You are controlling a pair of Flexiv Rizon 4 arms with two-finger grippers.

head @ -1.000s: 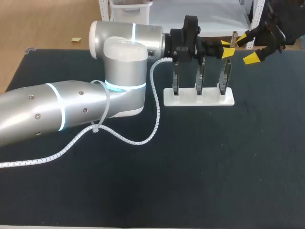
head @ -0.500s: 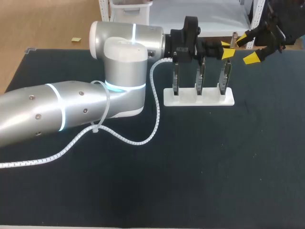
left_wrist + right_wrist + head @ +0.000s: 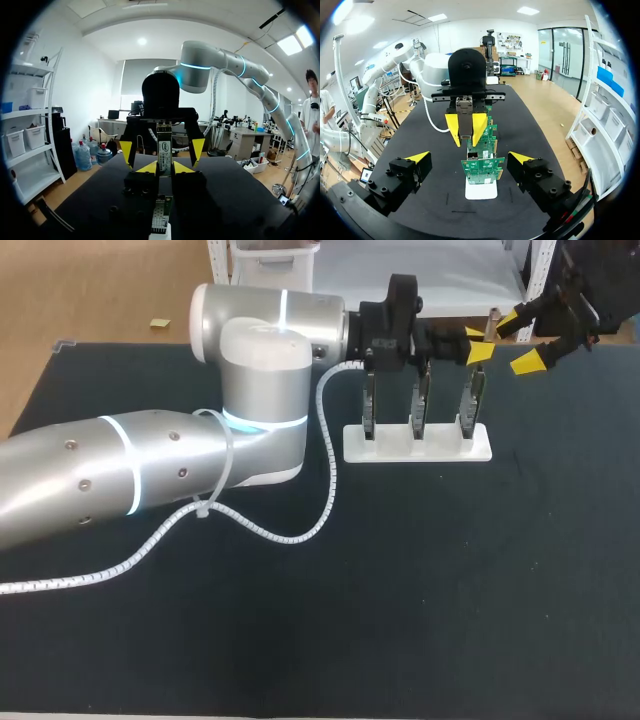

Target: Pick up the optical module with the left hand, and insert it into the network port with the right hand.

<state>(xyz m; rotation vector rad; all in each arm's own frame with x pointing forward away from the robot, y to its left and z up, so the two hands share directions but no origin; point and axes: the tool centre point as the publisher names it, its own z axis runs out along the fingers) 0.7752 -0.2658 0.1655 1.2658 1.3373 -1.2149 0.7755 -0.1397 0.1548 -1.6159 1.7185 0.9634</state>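
Optical module stands upright above the surface, clamped between the left gripper's tips. The right gripper faces it, fingers spread. It is probably light, rigid and slick: grip its exposed flat sides.

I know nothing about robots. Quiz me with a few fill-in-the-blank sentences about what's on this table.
1. The white stand holds ___ boards.
2. The left tool grips the module, while the right tool is ___.
3. Both tools have ___ fingertips.

Missing words: three; open; yellow.
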